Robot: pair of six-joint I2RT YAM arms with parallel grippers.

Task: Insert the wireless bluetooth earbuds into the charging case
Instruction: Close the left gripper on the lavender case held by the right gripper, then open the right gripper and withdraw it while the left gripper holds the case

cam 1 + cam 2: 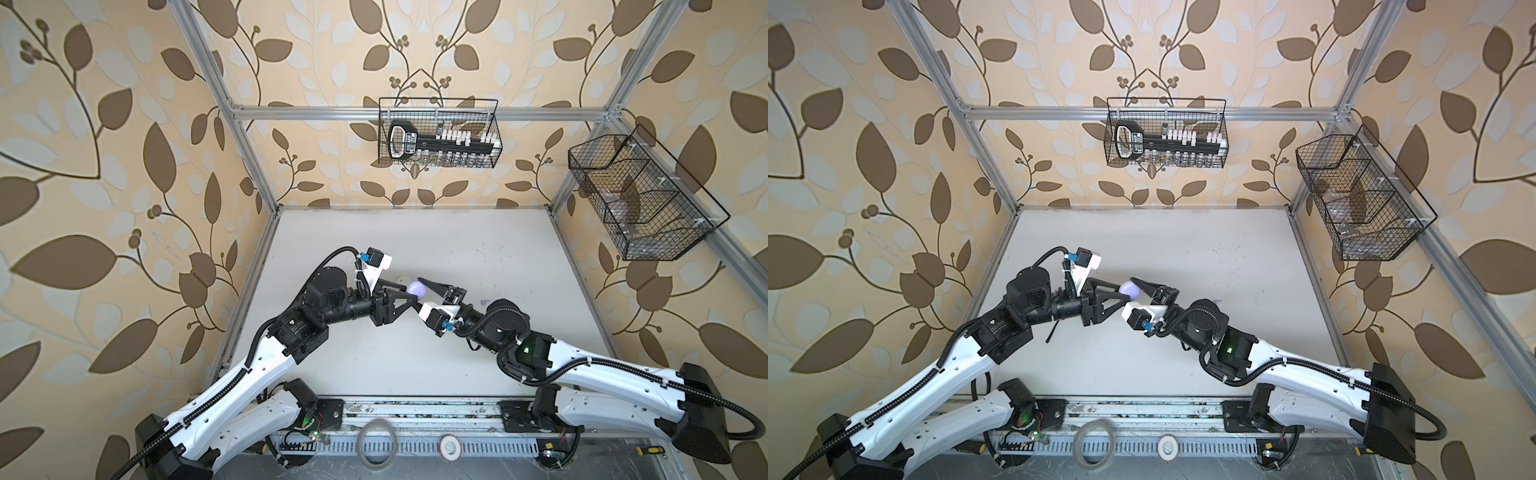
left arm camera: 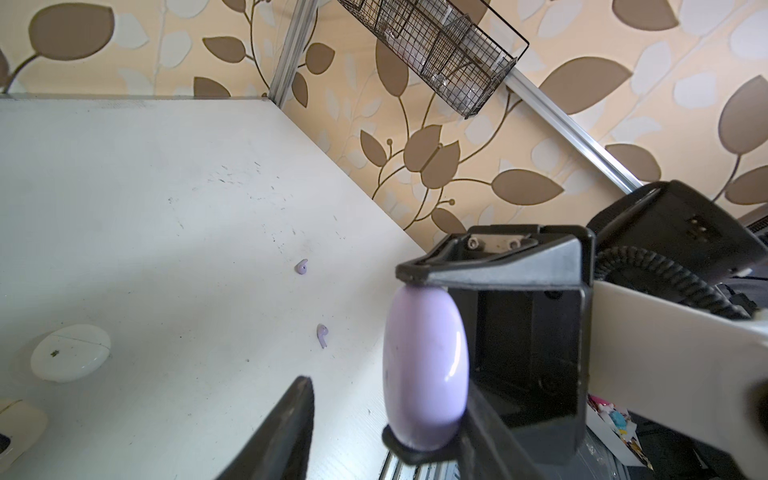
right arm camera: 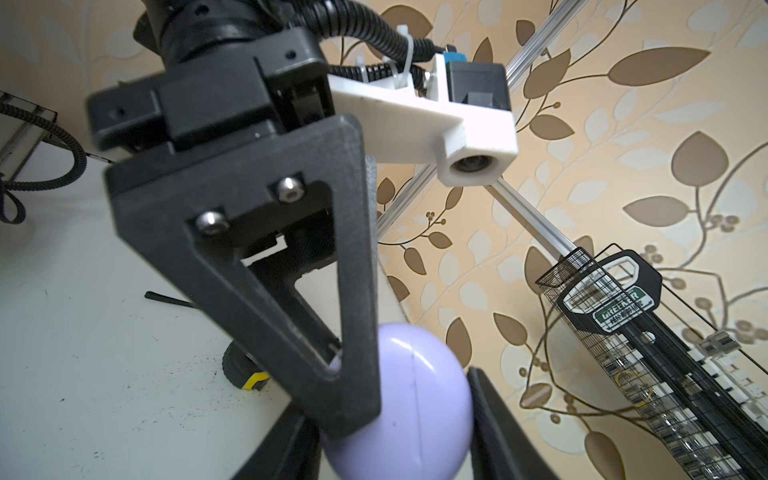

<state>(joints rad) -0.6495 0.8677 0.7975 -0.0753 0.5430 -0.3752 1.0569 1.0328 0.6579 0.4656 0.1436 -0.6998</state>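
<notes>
A closed lavender charging case [image 1: 417, 289] [image 1: 1128, 291] hangs above the middle of the table, where both arms meet. My right gripper [image 3: 390, 415] is shut on the charging case [image 3: 399, 399], its fingers [image 2: 419, 270] pressing two opposite ends. My left gripper [image 2: 386, 395] straddles the charging case [image 2: 424, 365]; one finger lies against its side, and the other finger [image 2: 291, 419] stands off with a gap. Two lavender earbuds [image 2: 302, 267] [image 2: 322, 334] lie loose on the table. One earbud [image 1: 483, 302] shows by the right arm.
A white oval case [image 2: 70, 352] and a cream case [image 2: 16, 428] rest on the table. A black wire basket [image 1: 440, 133] with tools hangs on the back wall, and another wire basket [image 1: 640, 199] on the right wall. A yellow-black screwdriver handle [image 3: 245, 374] lies nearby.
</notes>
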